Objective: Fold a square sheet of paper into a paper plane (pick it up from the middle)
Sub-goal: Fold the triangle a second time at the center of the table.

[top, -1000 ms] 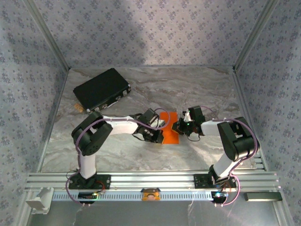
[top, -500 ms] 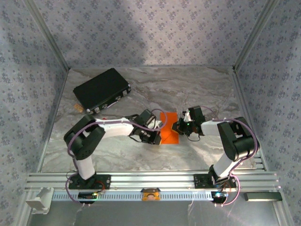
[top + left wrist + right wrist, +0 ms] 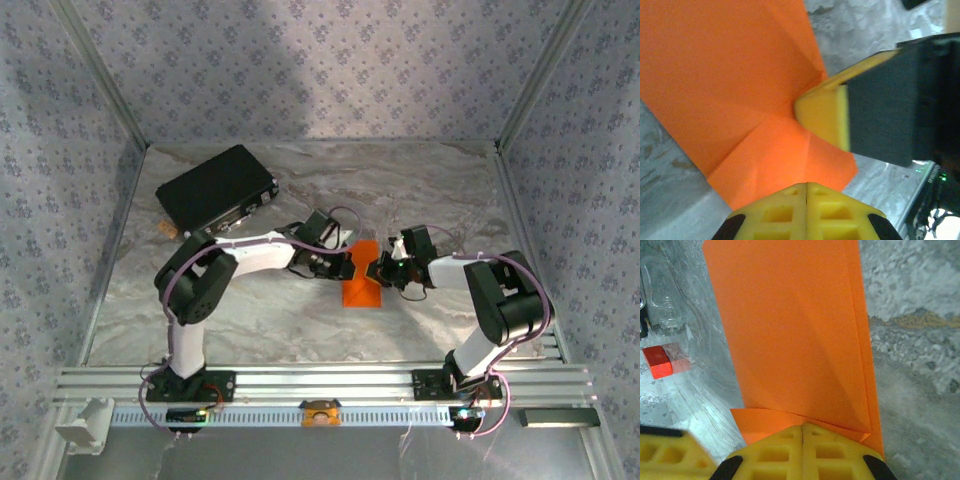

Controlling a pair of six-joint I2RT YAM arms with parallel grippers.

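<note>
My left claw [image 3: 806, 186] and right claw [image 3: 804, 427] are both closed, pinching the thin orange square sheet of paper [image 3: 361, 285], which lies to the right of the flat black case [image 3: 215, 190]. I judge the work about half done: some flaps are folded, but nose and wings are left.

Your top camera looks down from behind the arm bases [image 3: 190, 385], taking in the whole table [image 3: 420, 190]. Each wrist camera peers forward past its yellow fingers [image 3: 807, 212] [image 3: 802, 450], very close; all three share the orange paper [image 3: 360, 285] [image 3: 730, 75] [image 3: 790, 330].
</note>
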